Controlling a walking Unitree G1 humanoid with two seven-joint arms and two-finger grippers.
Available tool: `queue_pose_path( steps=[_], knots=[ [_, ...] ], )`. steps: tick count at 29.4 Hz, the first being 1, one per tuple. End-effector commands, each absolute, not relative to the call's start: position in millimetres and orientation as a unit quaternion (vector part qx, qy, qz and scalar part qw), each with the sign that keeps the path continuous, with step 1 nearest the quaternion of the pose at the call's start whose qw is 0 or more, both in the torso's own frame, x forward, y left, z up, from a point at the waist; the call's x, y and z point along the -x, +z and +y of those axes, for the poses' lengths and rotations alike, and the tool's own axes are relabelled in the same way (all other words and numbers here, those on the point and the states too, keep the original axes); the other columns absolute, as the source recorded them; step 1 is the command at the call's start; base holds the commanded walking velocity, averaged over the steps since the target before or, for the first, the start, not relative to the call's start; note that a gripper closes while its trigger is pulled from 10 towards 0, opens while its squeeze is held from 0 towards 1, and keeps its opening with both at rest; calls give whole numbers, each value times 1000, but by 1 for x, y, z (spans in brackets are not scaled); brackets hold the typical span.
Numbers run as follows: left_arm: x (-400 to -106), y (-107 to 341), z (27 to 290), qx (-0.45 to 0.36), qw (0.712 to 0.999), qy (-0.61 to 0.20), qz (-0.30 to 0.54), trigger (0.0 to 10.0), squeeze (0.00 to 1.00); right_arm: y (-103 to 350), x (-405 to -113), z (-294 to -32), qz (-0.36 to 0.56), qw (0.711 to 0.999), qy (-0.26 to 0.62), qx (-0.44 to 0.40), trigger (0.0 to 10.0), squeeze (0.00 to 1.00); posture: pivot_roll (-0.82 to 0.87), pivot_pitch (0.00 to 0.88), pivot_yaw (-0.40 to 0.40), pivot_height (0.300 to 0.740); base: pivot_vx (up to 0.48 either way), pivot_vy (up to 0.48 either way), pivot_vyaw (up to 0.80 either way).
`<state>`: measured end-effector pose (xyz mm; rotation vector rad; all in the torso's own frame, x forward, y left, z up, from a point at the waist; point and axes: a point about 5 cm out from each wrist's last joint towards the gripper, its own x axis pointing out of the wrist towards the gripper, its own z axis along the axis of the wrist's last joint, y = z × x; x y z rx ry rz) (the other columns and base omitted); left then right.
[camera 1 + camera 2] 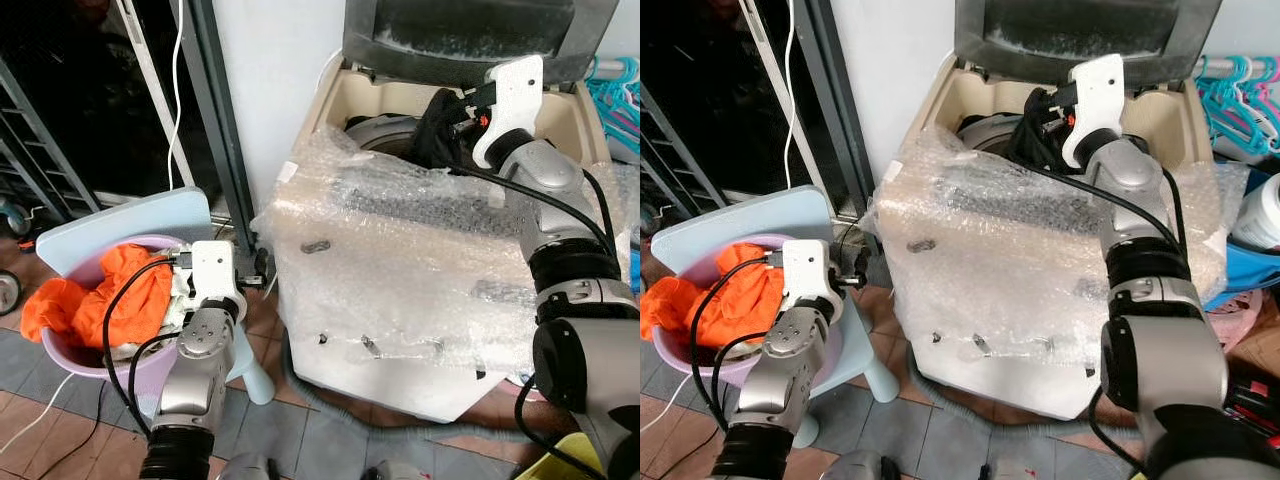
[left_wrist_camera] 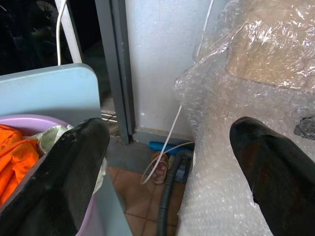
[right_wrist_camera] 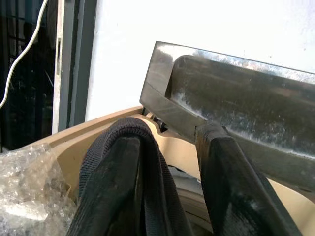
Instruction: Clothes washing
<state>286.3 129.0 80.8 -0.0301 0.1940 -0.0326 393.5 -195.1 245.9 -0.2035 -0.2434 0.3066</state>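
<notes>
so the right gripper [image 3: 172,162] is open with a black garment [image 1: 436,125] draped on one finger over the open washer [image 1: 400,290], about to be dropped in; the left gripper [image 2: 167,162] is hanging released beside the basin [image 1: 75,360], orange clothes [image 1: 110,295] waiting.

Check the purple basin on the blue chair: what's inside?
The purple basin holds an orange garment spilling over its rim, with pale cloth beside it. The left hand and arm cover the near side; anything beneath the orange garment is hidden.
</notes>
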Motion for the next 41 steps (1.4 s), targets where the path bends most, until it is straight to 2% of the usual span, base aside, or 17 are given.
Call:
queue_pose_path(
  steps=[1, 4, 7, 13, 15, 18, 21, 25, 28, 31, 37, 41],
  knots=[
    [-288, 83, 127, 10, 995, -17, 97, 10000, 0, 254, -390, -191, -148, 971, 162, 100, 10000, 1000, -69, 0, 27, 740, 0, 0, 0],
    [-287, 84, 128, 11, 995, -17, 95, 10000, 0, 247, -379, -182, -164, 963, 184, 106, 10000, 1000, -70, 0, 28, 740, 0, 0, 0],
    [-287, 83, 130, 7, 995, -17, 96, 10000, 0, 216, -361, -163, -123, 941, 269, 168, 10000, 1000, -68, 0, 30, 740, 0, 0, 0],
    [-286, 83, 130, 2, 995, -20, 97, 10000, 0, 191, -355, -167, -36, 925, 305, 225, 10000, 1000, -59, 0, 34, 740, 0, 0, 0],
    [-285, 83, 130, -2, 995, -20, 97, 10000, 0, 189, -354, -186, 2, 924, 290, 249, 10000, 1000, -58, 0, 35, 740, 0, 0, 0],
    [-284, 82, 131, -5, 995, -20, 100, 10000, 0, 195, -351, -210, 9, 930, 252, 267, 10000, 1000, -58, 0, 33, 740, 0, 0, 0],
    [-284, 82, 131, -6, 995, -20, 101, 10000, 0, 196, -348, -215, 11, 931, 242, 272, 10000, 1000, -58, 0, 33, 740, 0, 0, 0],
    [-284, 80, 130, -8, 994, -21, 107, 10000, 0, 177, -330, -254, 48, 949, 118, 289, 10000, 1000, -74, 0, 25, 740, 0, 0, 0],
    [-285, 79, 127, -7, 994, -24, 110, 10000, 0, 172, -321, -259, 28, 961, 45, 272, 10000, 1000, -78, 0, 26, 740, 0, 0, 0],
    [-285, 79, 126, -7, 994, -26, 110, 10000, 0, 168, -315, -256, 12, 968, 7, 249, 10000, 1000, -77, 0, 28, 740, 0, 0, 0],
    [-288, 81, 126, -3, 994, -21, 103, 10000, 0, 166, -303, -210, -78, 978, 32, 190, 10000, 1000, -72, 0, 16, 740, 0, 0, 0],
    [-288, 82, 127, 2, 995, -14, 100, 10000, 0, 168, -298, -191, -103, 979, 35, 171, 10000, 1000, -69, 0, 11, 740, 0, 0, 0]
  ],
)
